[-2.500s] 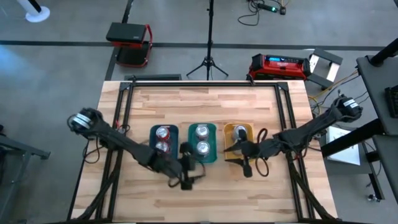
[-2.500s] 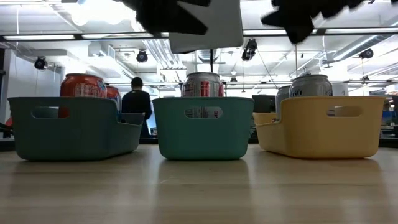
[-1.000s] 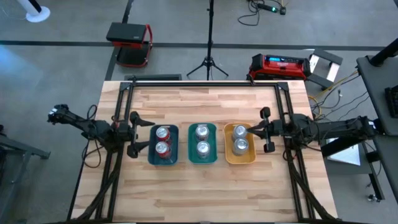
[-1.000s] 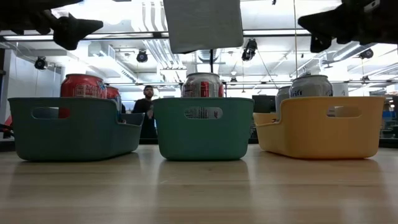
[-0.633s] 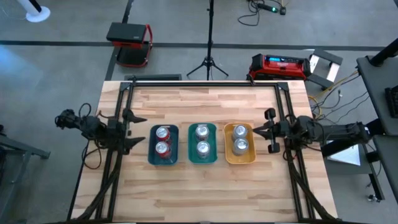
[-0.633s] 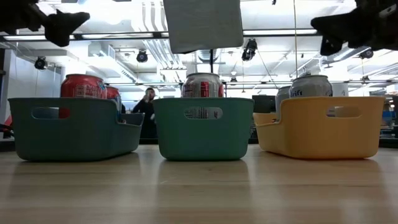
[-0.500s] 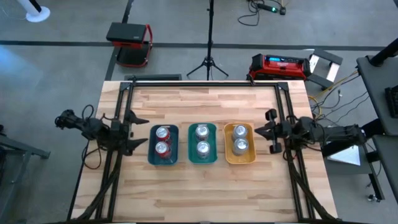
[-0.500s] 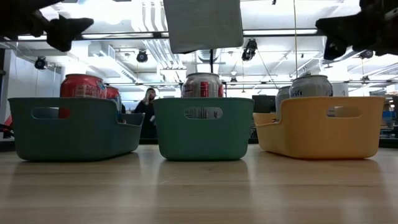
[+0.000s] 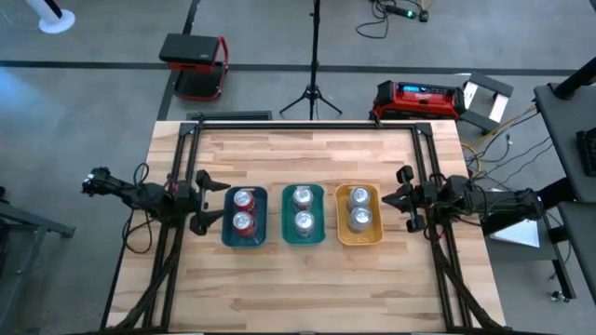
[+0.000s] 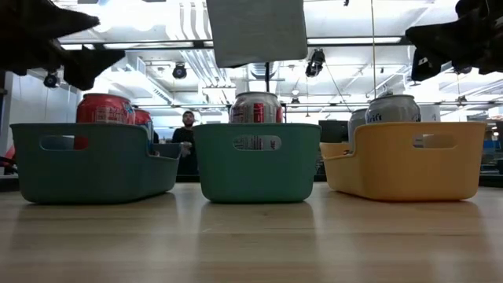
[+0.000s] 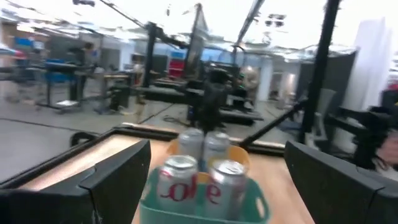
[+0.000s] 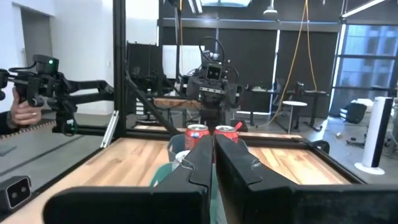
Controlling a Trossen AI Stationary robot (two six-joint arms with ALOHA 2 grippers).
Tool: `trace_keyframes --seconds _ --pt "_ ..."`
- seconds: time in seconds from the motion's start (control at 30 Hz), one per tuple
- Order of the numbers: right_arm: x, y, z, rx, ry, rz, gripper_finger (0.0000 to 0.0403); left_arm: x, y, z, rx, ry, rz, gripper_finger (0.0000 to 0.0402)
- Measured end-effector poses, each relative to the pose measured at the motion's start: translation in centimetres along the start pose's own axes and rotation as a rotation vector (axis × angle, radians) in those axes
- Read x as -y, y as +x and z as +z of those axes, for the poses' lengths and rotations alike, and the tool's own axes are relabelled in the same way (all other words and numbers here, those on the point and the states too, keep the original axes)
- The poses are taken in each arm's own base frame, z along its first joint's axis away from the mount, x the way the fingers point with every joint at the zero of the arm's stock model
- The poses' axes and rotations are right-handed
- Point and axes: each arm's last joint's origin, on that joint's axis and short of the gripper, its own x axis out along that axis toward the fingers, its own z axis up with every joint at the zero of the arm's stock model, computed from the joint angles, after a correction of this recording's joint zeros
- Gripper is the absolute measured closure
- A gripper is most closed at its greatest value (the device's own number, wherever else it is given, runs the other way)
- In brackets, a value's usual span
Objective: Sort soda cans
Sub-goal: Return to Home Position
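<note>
As far as I can judge, the sorting is finished. No soda cans stand loose on the tabletop (image 9: 298, 279), and all six sit in the three trays lined up across its middle. The two red cans (image 9: 244, 221) are in the blue tray (image 10: 94, 161) on my left. Two silver cans (image 9: 303, 196) are in the green tray (image 10: 255, 169) at the centre, and the other two silver ones (image 9: 358, 219) are in the yellow tray (image 10: 409, 161) on my right. What I see left is only to park my arms. My left gripper (image 9: 209, 199) hangs just outside the blue tray's outer side, raised above rim height, with its fingers wide apart and holding nothing. My right gripper (image 9: 399, 198) sits near the yellow tray's outer side, with a gap between them, and its fingers are pressed together with nothing in them. The trays stand close beside one another, so there is little room between them, but bare wood runs broad both in front of and behind the row. The tight spots are at the tabletop's sides, where each arm reaches in beside the black frame rails (image 9: 303, 124). I would keep clear of those and of the tray rims.
</note>
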Motion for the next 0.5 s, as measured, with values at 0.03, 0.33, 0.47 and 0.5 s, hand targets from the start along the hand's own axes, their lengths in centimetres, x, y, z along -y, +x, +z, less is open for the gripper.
trace_keyframes --seconds 0.03,0.33,0.47,0.5 --pt "0.0 0.0 0.0 -0.001 -0.004 0.0 0.039 -0.2 0.0 0.0 0.003 0.002 0.017 0.0047" --pt "0.0 0.0 -0.9 -0.092 0.099 -0.001 0.039 -1.1 0.3 -0.4 -0.046 0.035 0.079 0.0047" --pt "0.0 -0.1 -1.2 -0.125 0.098 -0.004 0.039 -1.3 0.4 0.0 -0.012 0.039 0.039 0.0047" --pt "0.0 -0.1 -1.2 -0.126 0.098 -0.004 0.039 -1.5 0.4 -0.2 -0.028 0.047 0.052 0.0047"
